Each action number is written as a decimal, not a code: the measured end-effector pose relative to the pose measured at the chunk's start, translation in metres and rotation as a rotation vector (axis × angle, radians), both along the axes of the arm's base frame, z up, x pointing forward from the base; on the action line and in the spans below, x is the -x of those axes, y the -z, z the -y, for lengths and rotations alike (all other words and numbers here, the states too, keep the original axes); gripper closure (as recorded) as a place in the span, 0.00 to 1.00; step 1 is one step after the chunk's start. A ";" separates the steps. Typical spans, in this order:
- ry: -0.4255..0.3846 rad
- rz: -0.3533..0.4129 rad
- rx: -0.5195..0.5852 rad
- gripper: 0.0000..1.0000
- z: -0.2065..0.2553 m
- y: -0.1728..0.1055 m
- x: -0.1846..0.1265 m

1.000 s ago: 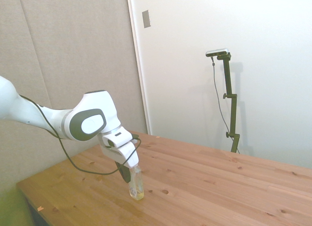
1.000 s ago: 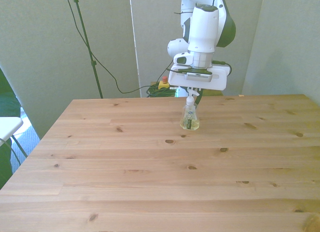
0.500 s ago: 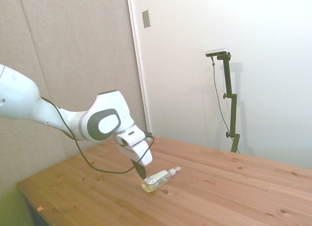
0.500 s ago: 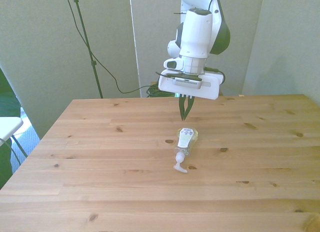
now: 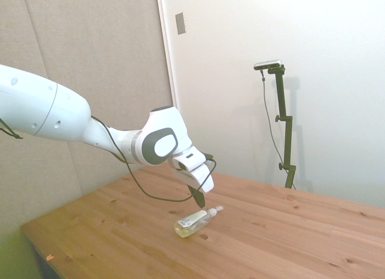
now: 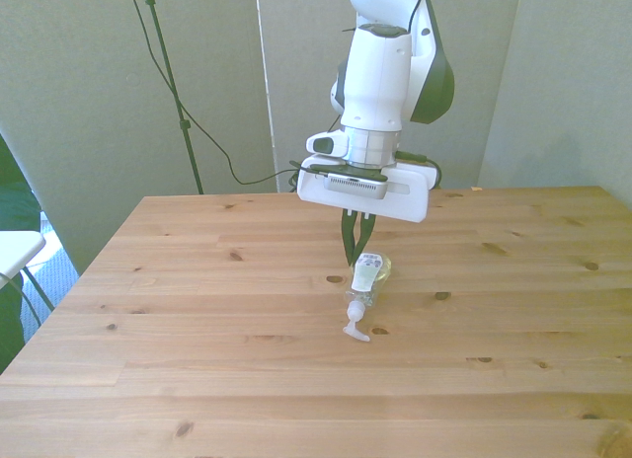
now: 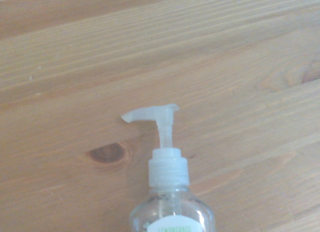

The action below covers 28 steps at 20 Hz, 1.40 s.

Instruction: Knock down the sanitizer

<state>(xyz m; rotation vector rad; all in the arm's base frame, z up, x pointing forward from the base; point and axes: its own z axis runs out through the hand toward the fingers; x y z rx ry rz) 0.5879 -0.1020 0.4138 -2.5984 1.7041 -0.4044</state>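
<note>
The sanitizer (image 6: pixel 365 283) lies flat on its side on the wooden table (image 6: pixel 197 379), its white pump nozzle pointing toward the near edge in the front view. In the side view the sanitizer (image 5: pixel 194 222) rests with its yellowish liquid pooled along the lower side. My gripper (image 6: pixel 353 249) hangs just above the bottle's neck end, its dark fingers pressed together and holding nothing. From the side, the gripper (image 5: pixel 199 201) sits a short way above the bottle without touching it. The wrist view shows the sanitizer (image 7: pixel 170 192) from close by, nozzle and cap in sharp view over a wood knot.
Bare planks of the table (image 5: pixel 301 243) stretch around the bottle on all sides. Dark cables sit on the floor behind the table's far edge.
The sanitizer stood upright a second ago and has since toppled onto its side. My gripper has moved forward over the fallen bottle; the bottle has lain still for the last half second.
</note>
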 end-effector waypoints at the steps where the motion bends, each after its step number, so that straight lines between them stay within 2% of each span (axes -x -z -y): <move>1: -0.003 -0.002 -0.003 0.00 -0.002 0.001 -0.003; 8: -0.029 -0.027 -0.022 0.00 -0.014 0.001 -0.006; 14: -0.049 -0.046 -0.026 0.00 -0.020 0.000 0.003; 28: -0.122 -0.083 -0.033 0.00 -0.057 0.001 0.063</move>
